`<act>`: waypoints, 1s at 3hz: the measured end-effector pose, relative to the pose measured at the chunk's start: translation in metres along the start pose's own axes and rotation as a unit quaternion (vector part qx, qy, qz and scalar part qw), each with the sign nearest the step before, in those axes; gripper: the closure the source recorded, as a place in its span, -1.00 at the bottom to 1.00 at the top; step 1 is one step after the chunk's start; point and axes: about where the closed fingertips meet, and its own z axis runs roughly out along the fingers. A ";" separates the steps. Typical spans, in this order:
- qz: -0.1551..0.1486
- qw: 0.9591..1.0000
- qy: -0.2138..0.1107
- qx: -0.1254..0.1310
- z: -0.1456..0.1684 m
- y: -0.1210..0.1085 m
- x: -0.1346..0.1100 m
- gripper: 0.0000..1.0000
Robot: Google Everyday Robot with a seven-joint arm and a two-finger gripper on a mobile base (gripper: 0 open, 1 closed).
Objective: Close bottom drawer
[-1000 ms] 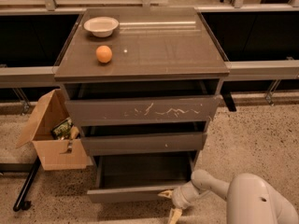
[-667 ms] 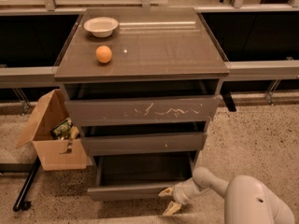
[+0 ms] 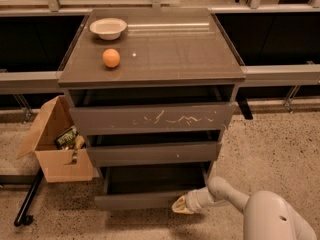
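**Fig. 1. Bottom drawer open, gripper at its right front corner**

The wide, shallow grey-brown bottom drawer [image 3: 140,200] is the lowest of the cabinet and stands pulled out toward my camera. Its long axis runs left to right, its plain front panel faces me, and its bare floor is visible. My cream-tipped gripper [image 3: 182,205] sits low at the right end of that panel, touching or just beside it. The gripper is nearly closed. On the glossy brown worktop [image 3: 175,54] are a white bowl [image 3: 108,28] and a round orange fruit [image 3: 111,58].
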 end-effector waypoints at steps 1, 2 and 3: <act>-0.008 1.000 -0.003 0.029 -0.005 -0.016 0.000 1.00; -0.006 0.999 -0.007 0.048 -0.008 -0.029 0.001 0.64; -0.004 0.998 -0.011 0.057 -0.009 -0.036 0.002 0.17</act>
